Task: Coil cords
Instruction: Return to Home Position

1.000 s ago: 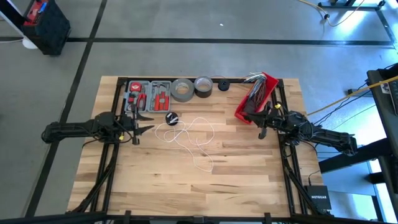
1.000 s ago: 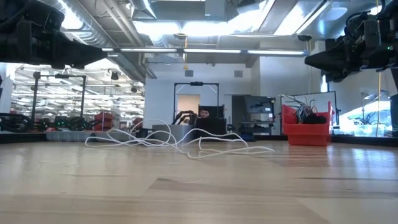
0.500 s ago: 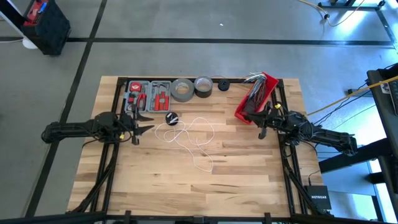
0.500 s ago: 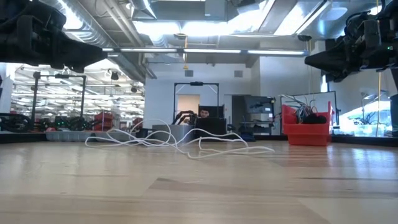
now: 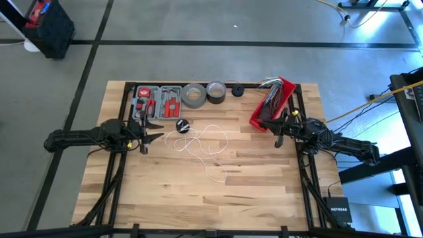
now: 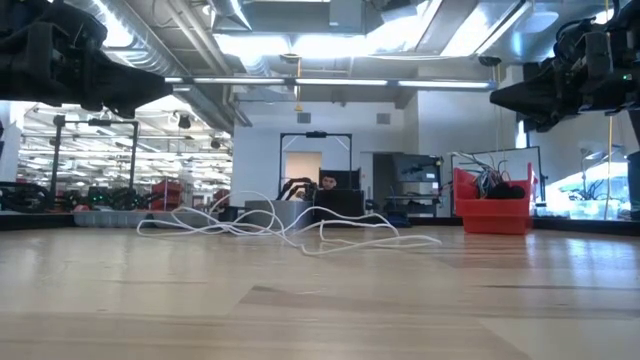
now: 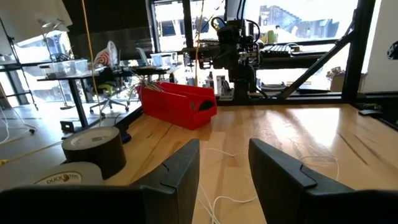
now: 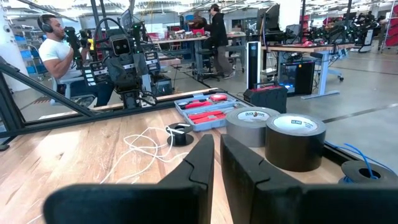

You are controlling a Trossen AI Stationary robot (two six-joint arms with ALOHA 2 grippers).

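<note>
Thin white cord (image 5: 198, 149) sprawled loose on table (image 5: 251, 192), black spool (image 5: 183, 125) beside it in high view, unseen in low view; left end effector (image 5: 157, 130) part open, right end effector (image 5: 272, 127) narrow, both empty

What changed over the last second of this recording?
Nothing visibly changed. The left gripper and right gripper hover at opposite sides of the table, holding nothing; the white cord lies loose beside the black spool.

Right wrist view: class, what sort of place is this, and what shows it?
Probably a robotics lab in an open workshop hall. The left gripper and right gripper hover over a wooden workbench with a tool tray and tape rolls; desks and people fill the room behind.
</note>
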